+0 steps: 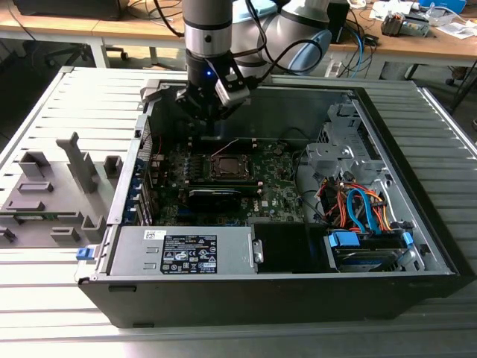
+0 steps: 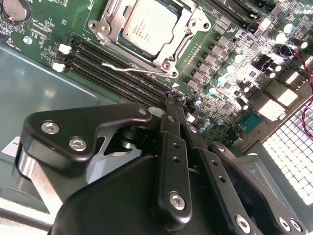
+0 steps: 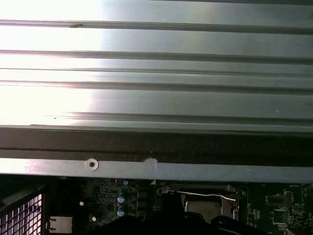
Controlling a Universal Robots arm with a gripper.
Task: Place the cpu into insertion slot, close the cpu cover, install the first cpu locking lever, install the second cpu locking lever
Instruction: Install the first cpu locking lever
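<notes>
Second wrist view: cpu point(image 2: 146, 27) sits flat in the insertion slot point(image 2: 176, 41), silver top facing up. The cpu cover point(image 2: 111, 22) is down over it and frames the chip on all sides. A thin wire locking lever point(image 2: 132, 68) lies along the slot's edge on the side nearest the gripper point(image 2: 174, 105); whether it is latched, cannot tell. Black memory slots point(image 2: 112, 73) run just beside that same edge of the slot.

Gripper fingertips point(image 2: 168, 105) are pressed together with nothing between them. They hang over the memory slots, near the slot but apart from the cover and the lever. Contact with the board, cannot tell.

Exterior view: gripper point(image 1: 212, 112) is above the green motherboard point(image 1: 276, 186), just behind the slot, inside the open computer case point(image 1: 417, 246). The power supply point(image 1: 186, 250) is in front of the slot, and a bundle of orange and blue cables point(image 1: 358, 209) is off to the slot's side at the exterior view's right.

First wrist view: slatted metal table point(image 3: 156, 73) and the case rim point(image 3: 156, 171) lie beyond the slot.
</notes>
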